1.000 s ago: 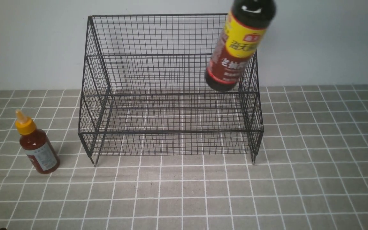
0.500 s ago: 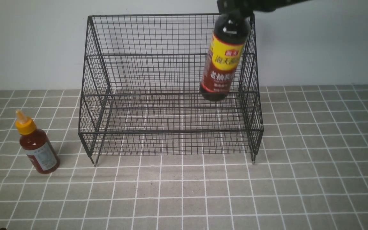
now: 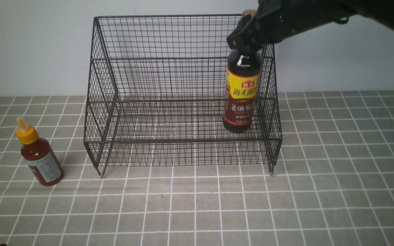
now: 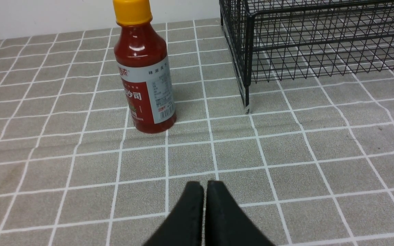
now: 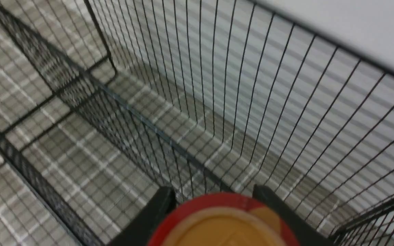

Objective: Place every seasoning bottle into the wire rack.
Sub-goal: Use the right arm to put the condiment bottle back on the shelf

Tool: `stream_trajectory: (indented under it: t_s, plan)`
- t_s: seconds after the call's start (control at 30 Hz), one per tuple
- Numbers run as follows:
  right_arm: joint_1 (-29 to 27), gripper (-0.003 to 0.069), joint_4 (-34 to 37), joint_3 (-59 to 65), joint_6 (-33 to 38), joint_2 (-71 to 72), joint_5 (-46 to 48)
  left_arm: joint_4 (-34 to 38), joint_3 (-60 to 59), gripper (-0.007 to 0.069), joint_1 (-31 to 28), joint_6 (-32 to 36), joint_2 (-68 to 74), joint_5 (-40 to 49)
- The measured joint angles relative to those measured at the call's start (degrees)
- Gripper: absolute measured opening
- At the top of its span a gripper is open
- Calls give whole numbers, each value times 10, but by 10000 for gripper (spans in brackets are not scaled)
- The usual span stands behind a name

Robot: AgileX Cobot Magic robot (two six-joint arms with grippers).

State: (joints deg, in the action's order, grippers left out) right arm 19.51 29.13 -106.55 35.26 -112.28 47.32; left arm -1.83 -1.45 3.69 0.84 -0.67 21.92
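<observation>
Right gripper [image 3: 248, 37] clamps the soy-sauce bottle [image 3: 242, 92] by its neck. It's upright in the wire rack [image 3: 162, 140], front tier, right end. Release before its base seats and it may topple. Left gripper [image 4: 204, 191] pinched together, empty, near the red-sauce bottle [image 3: 39, 159].

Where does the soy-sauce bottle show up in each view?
Front: soy bottle upright in the right end of the rack.
Left wrist: not in it.
Right wrist: only its cap, close up, held in the right pincer.
Shared landmark: the rack, in all three.
</observation>
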Motion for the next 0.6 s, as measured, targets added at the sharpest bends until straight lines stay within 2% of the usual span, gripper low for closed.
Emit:
stream_trajectory:
  t_s: [0.07,0.3,0.4,0.6]
  plan:
    - [0,277,-2,-1,0,0,1,0,0,-7,0,0,0,0]
    - [0,409,-1,-8,-3,28,3,0,0,-7,0,0,0,0]
    - [0,443,-5,-8,-5,53,8,0,0,-7,0,0,0,0]
    - [0,429,-34,-8,-44,138,59,0,0,-7,0,0,0,0]
